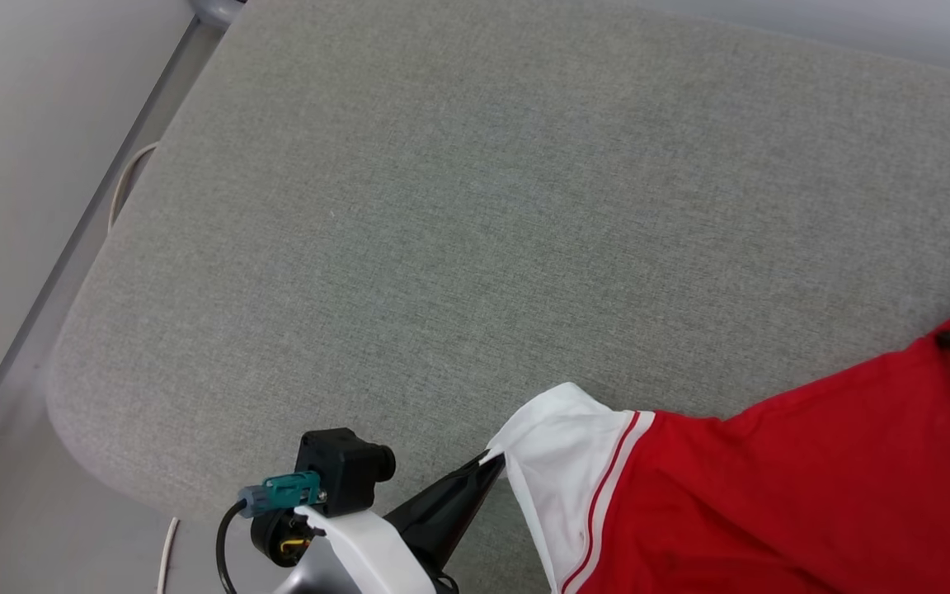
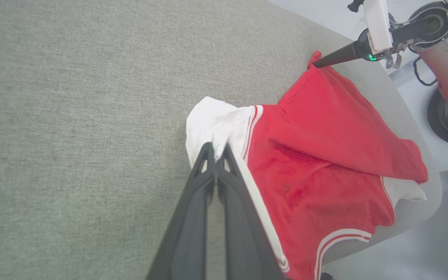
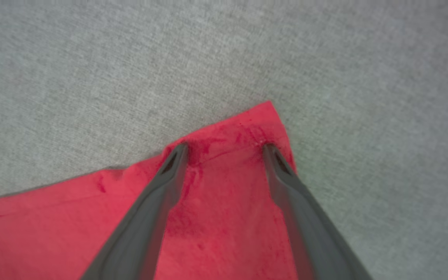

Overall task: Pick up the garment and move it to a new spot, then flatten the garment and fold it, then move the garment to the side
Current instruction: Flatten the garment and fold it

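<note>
While the left gripper pinches the white sleeve with jaws pressed together, the right gripper stands open astride a red corner of the garment, lower right of the head view. It should close fully there before both draw the cloth taut over the grey cushion.

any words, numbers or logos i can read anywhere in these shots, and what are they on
None can be read.
The shirt shows plain red cloth, a white sleeve and red-and-white striped trim; no letters or numbers face the cameras.
The grey cushion under it bears no print or label.
</note>
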Robot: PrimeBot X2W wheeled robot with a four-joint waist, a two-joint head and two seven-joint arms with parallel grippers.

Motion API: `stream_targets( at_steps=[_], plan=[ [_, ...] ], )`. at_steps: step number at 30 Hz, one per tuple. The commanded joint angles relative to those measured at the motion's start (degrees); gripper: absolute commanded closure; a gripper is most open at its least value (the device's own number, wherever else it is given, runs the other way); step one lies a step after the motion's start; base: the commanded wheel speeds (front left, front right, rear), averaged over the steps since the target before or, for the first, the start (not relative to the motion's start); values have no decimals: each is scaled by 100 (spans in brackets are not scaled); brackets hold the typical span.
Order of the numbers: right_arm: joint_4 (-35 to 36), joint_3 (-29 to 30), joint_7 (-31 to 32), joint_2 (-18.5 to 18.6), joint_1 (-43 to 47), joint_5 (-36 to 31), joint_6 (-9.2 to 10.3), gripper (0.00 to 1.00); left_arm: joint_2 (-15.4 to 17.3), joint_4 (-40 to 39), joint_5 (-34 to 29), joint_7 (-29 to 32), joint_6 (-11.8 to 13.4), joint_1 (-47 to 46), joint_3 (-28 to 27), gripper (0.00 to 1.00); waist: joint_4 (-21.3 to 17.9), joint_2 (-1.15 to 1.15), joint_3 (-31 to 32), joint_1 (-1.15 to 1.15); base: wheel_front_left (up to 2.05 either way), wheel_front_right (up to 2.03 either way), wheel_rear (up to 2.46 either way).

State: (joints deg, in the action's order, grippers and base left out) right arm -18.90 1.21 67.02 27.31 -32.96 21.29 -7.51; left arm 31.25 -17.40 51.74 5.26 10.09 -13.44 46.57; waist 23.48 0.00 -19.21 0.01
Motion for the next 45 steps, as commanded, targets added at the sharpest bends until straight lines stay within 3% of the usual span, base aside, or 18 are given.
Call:
stream_targets(
  at_steps=[1, 6, 8, 9, 10, 11, 28, 39, 45],
  plan=[
    [-164, -59, 19, 35, 41, -61, 4, 0, -36, 24, -13, -54, -44, -78, -2, 100, 74, 0, -75, -1, 0, 0, 0],
    [-352, -225, 65, 59, 262, -39, 4, 0, -59, 83, 4, -109, -77, -95, -11, 100, 129, 0, -140, -1, 0, 0, 0],
    [-404, -399, 216, 133, 446, -26, 4, 62, -68, 109, 8, -122, -103, -101, -2, 100, 142, 0, -146, -1, 0, 0, 0],
    [-393, -468, 248, 171, 520, 1, 4, 86, -71, 124, 17, -128, -104, -100, -3, 100, 145, 0, -150, -1, 0, 0, 0],
    [-393, -468, 248, 171, 520, 1, 4, 86, -71, 124, 17, -128, -104, -100, -3, 100, 145, 0, -150, -1, 0, 0, 0],
    [-372, -494, 222, 196, 556, 38, 4, 100, -73, 141, 22, -133, -94, -99, -7, 100, 145, 0, -153, -1, 0, 0, 0],
    [-284, -689, -1518, 34, -148, 648, 4, 100, 228, 163, 117, -254, 76, 22, -340, 100, -504, 0, 631, -1, 0, 0, 0],
    [-113, -836, -2455, 230, -338, 1011, 4, 100, 690, -214, 112, -363, 283, -35, -823, 100, -1203, 0, 1375, -1, 0, 0, 0],
    [314, -829, -2693, 292, -546, 1151, 4, 100, 946, -501, 178, -377, 258, -457, -1289, 100, -1598, 0, 1683, -1, 0, 0, 0]
  ],
)
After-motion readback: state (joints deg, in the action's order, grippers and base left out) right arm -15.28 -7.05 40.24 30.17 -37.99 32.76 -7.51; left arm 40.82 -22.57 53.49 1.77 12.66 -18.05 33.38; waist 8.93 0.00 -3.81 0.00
